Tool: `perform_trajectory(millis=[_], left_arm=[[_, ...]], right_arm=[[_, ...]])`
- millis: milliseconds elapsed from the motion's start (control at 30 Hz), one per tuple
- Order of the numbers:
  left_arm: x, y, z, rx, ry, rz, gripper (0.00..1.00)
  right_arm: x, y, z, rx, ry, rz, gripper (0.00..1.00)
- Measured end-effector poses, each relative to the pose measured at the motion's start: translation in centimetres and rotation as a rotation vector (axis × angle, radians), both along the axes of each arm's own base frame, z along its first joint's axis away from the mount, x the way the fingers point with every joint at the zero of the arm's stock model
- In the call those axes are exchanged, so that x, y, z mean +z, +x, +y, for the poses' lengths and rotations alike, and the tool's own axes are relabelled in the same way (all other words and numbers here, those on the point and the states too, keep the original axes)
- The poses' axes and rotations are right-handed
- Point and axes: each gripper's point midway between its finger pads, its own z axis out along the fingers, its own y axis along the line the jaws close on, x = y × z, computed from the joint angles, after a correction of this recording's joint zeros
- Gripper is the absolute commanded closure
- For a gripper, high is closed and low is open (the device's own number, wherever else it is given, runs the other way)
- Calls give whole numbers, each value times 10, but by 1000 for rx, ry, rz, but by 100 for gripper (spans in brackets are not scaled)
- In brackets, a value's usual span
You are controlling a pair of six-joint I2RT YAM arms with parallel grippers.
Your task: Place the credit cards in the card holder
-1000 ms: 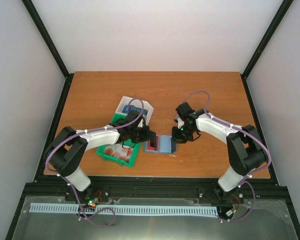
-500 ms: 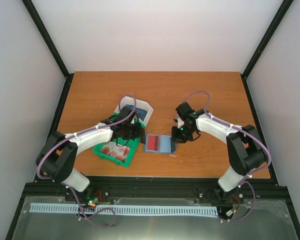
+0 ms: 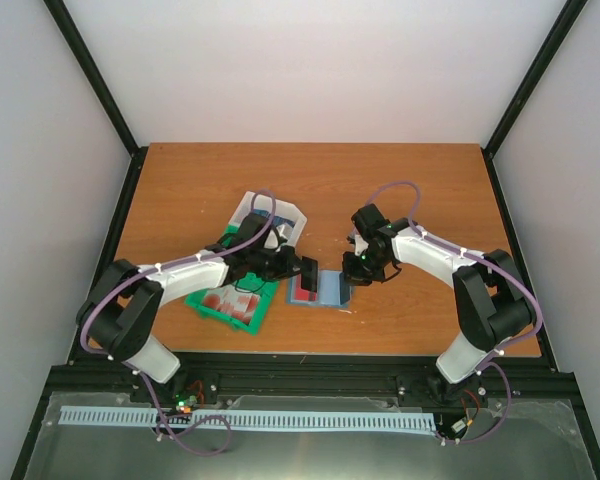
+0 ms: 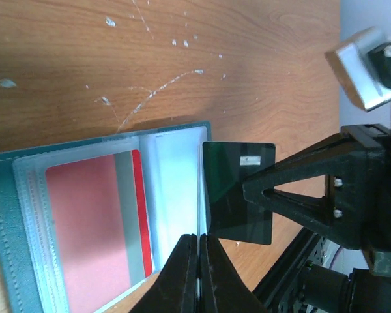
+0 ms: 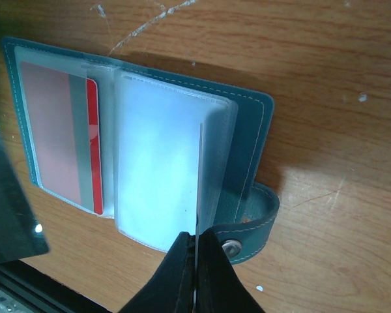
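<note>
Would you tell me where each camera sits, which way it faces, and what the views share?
Top external: above, behind the bases, facing down on the table; left arm, right arm show.
Left wrist: faces down past the left fingers at the card holder.
Right wrist: faces down past the right fingers, gripping a dark card, at the card holder.
Wrists share the red card.

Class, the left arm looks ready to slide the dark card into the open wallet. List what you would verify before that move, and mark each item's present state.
1. Card holder lies open, pockets facing up: ok.
2. Right fingers shut on a clear sleeve, holding it raised: ok.
3. Left fingers shut on the dark card: ok, though the grip seems to be near one corner.
4. Dark card's edge lined up with the sleeve's opening: cannot tell.
5. Red card seated in the other pocket, clear of the path: ok.
</note>
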Motion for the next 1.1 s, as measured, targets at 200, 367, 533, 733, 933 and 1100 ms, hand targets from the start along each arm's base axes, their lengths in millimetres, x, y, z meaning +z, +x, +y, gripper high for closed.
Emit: perform_trajectory(millis=[200, 367, 533, 733, 933, 1100], left_arm=[[-22, -4, -10, -24, 31, 34, 99], [-32, -4, -17, -26, 48, 42, 99], [-35, -1, -22, 4, 41, 51, 99], [-43, 4, -21, 49, 56, 63, 99], [-50, 6, -17, 80, 93, 60, 99], [-50, 6, -17, 81, 94, 60, 99]], right_arm=[[-2, 2, -4, -10, -25, -8, 97], [-3, 2, -6, -12, -36, -10, 97], [-3, 2, -7, -13, -41, -12, 97], [-3, 2, -7, -13, -41, -12, 97], [-3, 2, -7, -13, -41, -12, 97], [-3, 2, -7, -13, -40, -12, 97]])
